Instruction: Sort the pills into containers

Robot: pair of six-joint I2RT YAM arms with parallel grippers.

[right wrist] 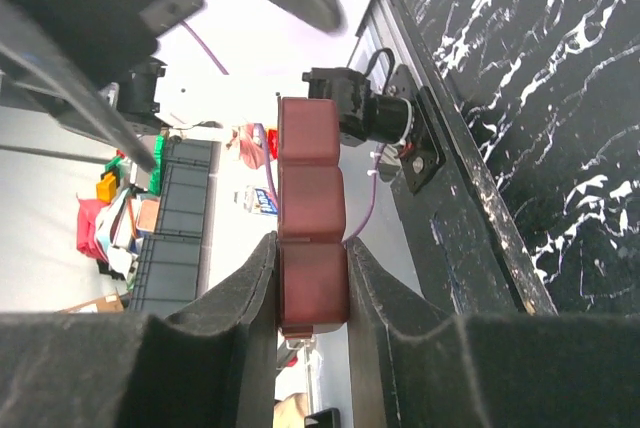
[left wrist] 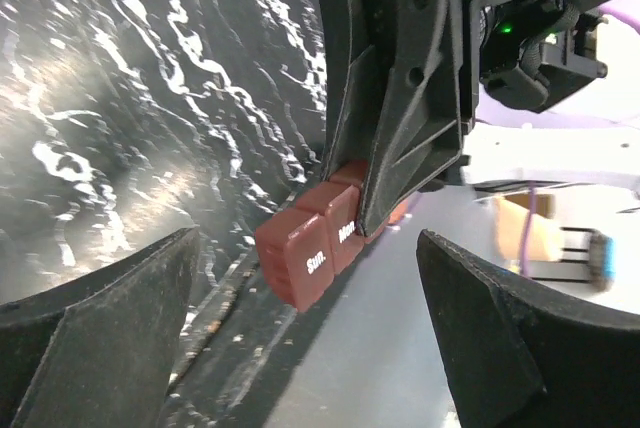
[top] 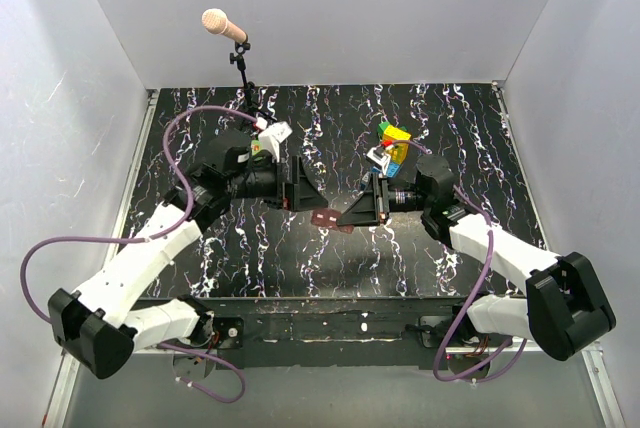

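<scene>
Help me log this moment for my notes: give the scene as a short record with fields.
left pincer: open, empty, pointing at the pill box
right pincer: closed on one end of the pill box
pill box: dark red-brown, a row of compartments, lids at the free end marked Sun. and Mon.
box position: between the two pincers, over the middle of the table
table: black with white marbling
also present: toy brick stack beyond the right arm; microphone on a stand at the far edge
</scene>
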